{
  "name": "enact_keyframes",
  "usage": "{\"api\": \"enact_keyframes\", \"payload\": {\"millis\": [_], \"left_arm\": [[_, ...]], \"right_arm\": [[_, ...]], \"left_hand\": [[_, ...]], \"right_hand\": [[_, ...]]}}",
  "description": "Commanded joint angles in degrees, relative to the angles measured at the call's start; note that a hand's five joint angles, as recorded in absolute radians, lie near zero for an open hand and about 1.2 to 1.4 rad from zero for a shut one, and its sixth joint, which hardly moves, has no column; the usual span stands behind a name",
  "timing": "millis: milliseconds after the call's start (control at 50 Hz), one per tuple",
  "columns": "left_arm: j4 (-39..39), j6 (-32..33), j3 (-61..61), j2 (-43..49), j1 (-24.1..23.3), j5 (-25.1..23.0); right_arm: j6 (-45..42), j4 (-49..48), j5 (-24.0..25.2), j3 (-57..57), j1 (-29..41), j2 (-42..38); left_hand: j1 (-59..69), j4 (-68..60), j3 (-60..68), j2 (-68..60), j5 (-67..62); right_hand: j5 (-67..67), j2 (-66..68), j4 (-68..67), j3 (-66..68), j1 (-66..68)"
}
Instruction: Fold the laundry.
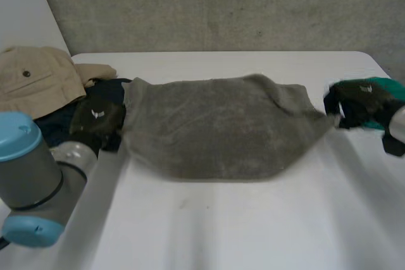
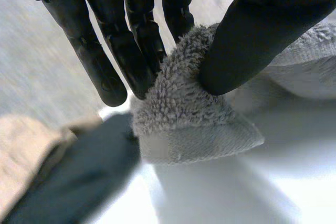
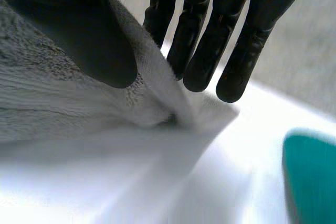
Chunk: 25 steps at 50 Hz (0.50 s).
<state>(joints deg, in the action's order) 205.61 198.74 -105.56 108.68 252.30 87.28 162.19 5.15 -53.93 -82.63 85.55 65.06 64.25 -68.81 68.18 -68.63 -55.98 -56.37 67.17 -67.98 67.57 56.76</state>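
Observation:
A grey towel (image 1: 215, 128) is spread across the middle of the white table (image 1: 209, 232), folded over on itself. My left hand (image 1: 96, 120) holds its left end; in the left wrist view the thumb (image 2: 247, 40) pinches a fluffy corner of the towel (image 2: 181, 114) against the fingers (image 2: 113, 56). My right hand (image 1: 357, 102) holds the towel's right end. In the right wrist view its thumb (image 3: 89, 35) presses the towel's corner (image 3: 157, 90) against the fingers (image 3: 205, 40). The towel hangs slack between both hands, just over the tabletop.
A pile of laundry lies at the table's left: a beige garment (image 1: 35, 77) over dark navy cloth (image 1: 57, 121), both also beside my left hand (image 2: 63, 177). A teal cloth (image 1: 386, 90) lies at the right edge (image 3: 312, 177). A grey wall (image 1: 221, 4) stands behind.

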Motion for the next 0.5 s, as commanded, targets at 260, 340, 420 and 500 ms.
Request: {"api": "enact_keyframes", "payload": {"millis": [260, 340, 420, 500], "left_arm": [[-37.8, 16.8, -3.4, -8.5, 5.0, -1.4], [-31.3, 16.1, -0.5, -8.0, 4.1, -1.5], [-24.3, 13.9, 1.7, -7.2, 3.8, -1.3], [-18.8, 11.6, 4.5, -3.3, 2.2, -1.4]], "right_arm": [[-40.9, 37.2, -4.3, -7.9, -17.4, 10.0], [-36.6, 30.0, -5.0, -7.3, -14.9, 7.9], [-31.8, 23.0, -6.2, -5.0, -11.3, 4.9], [-25.8, 16.0, -8.4, -2.6, -8.0, 2.5]], "left_hand": [[15.8, -11.2, 11.8, -11.4, -14.0], [15.8, -11.2, 11.8, -11.4, -14.0], [15.8, -11.2, 11.8, -11.4, -14.0], [15.8, -11.2, 11.8, -11.4, -14.0]], "right_hand": [[-13.6, 12.8, -12.0, 12.4, 23.2], [-13.6, 12.8, -12.0, 12.4, 23.2], [-13.6, 12.8, -12.0, 12.4, 23.2], [-13.6, 12.8, -12.0, 12.4, 23.2]]}}
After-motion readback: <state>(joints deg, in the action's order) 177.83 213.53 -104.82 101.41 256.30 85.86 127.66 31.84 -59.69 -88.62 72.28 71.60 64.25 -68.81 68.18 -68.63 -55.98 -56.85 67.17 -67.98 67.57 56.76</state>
